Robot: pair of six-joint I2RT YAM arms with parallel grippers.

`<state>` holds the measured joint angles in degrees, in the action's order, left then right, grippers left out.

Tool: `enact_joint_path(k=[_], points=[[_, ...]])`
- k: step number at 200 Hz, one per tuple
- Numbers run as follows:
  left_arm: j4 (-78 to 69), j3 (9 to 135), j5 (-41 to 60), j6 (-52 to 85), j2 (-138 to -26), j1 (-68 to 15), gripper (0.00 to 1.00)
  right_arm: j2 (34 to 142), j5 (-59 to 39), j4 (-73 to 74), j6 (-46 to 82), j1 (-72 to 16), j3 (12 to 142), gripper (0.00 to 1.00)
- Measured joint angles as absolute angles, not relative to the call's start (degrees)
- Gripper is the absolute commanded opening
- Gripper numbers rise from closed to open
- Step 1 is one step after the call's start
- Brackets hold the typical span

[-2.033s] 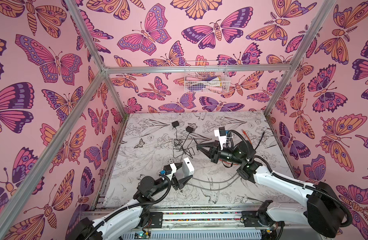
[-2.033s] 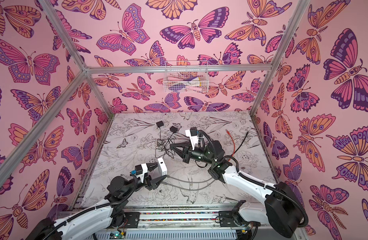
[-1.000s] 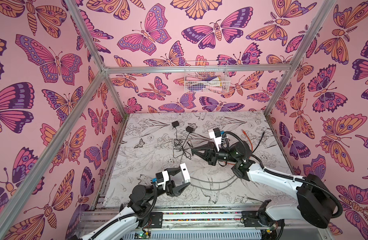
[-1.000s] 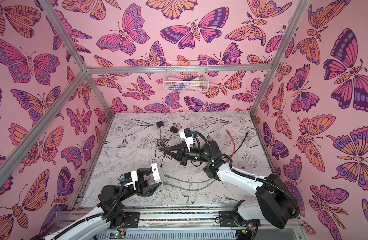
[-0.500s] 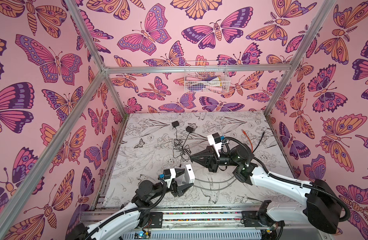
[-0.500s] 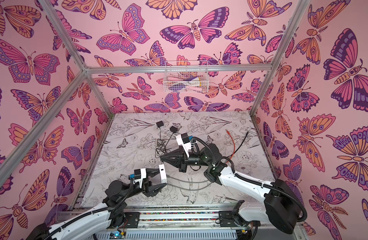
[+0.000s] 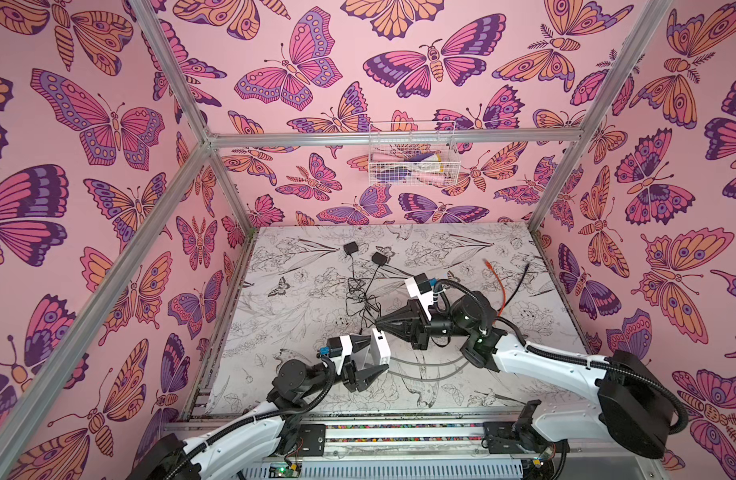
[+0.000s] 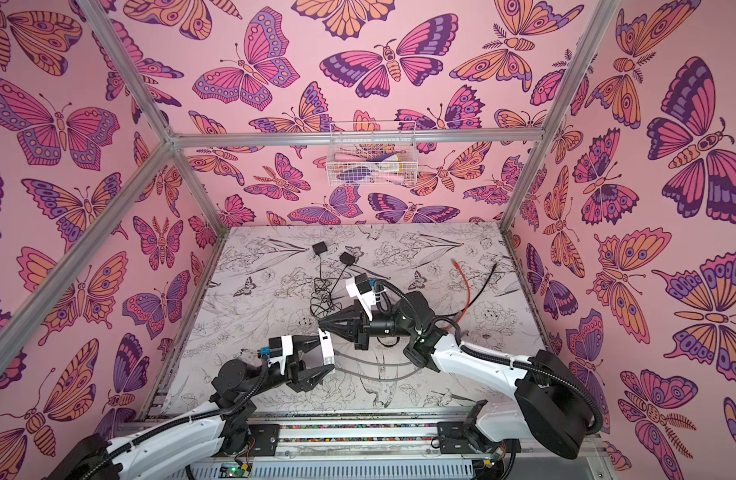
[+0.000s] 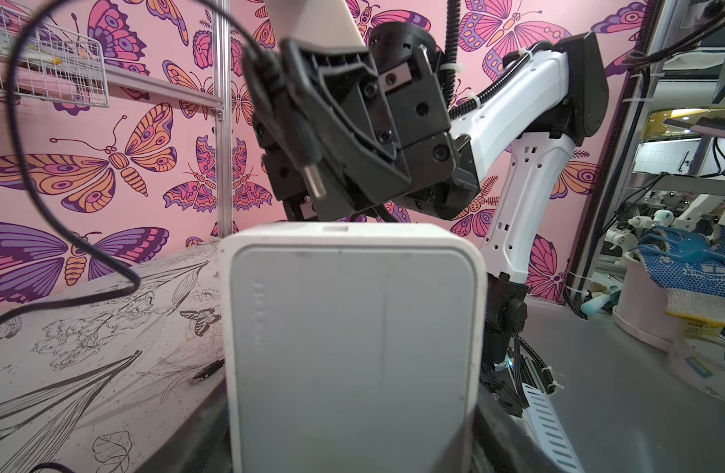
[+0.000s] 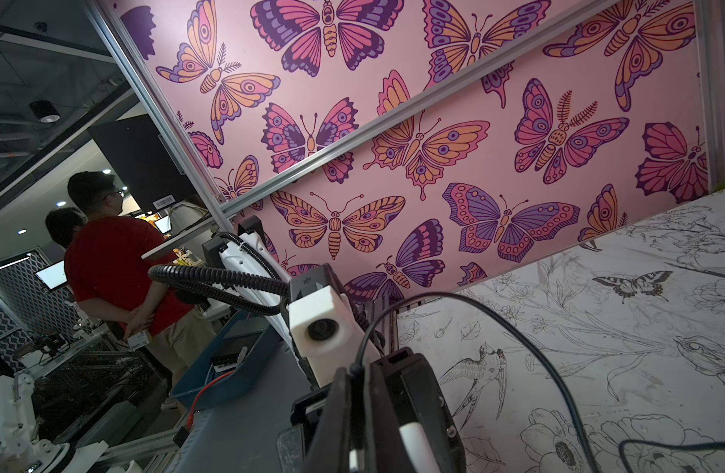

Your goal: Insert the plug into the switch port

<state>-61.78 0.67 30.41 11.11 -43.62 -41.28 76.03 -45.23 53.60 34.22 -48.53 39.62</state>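
Gripping the white switch (image 7: 381, 349) between widely spread fingers, the left hand (image 7: 374, 358) holds it above the bench (image 7: 300, 299), near 6 o'clock on the bench surface in both top views. The right hand (image 7: 379, 322) reaches in from 3 o'clock with its fingers clenched together. Its tip sits just at 12 o'clock of the switch, close to the switch's upper end.

In the left wrist view the right hand is pinching a black plug (image 9: 301, 151). The plug is tilted, and its bare metal tip points down towards the nearest edge of the switch (image 9: 352, 327). The tip hangs near that edge and apart from it. A small slot (image 9: 336, 228) shows on the same edge, a little to one side of the tip. The plug's thin black cable (image 9: 25, 164) loops away and down to the bench.

In a top view, a tangle of black cords (image 7: 358, 295) lies at 11 o'clock of the right hand. It leads up to two black adapters (image 7: 350, 248) at 12 o'clock of the bench. An orange cable (image 7: 501, 286) lies over at 2 o'clock. A wire basket (image 7: 412, 158) hangs on the back wall.
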Motion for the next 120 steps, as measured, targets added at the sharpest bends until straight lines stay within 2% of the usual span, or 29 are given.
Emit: enact_joint_path(k=[120], points=[[-62.15,0.58,28.58,11.46,-43.07,-41.28,0.0,76.31,-43.72,55.51,34.26,-49.6,38.39,0.0]])
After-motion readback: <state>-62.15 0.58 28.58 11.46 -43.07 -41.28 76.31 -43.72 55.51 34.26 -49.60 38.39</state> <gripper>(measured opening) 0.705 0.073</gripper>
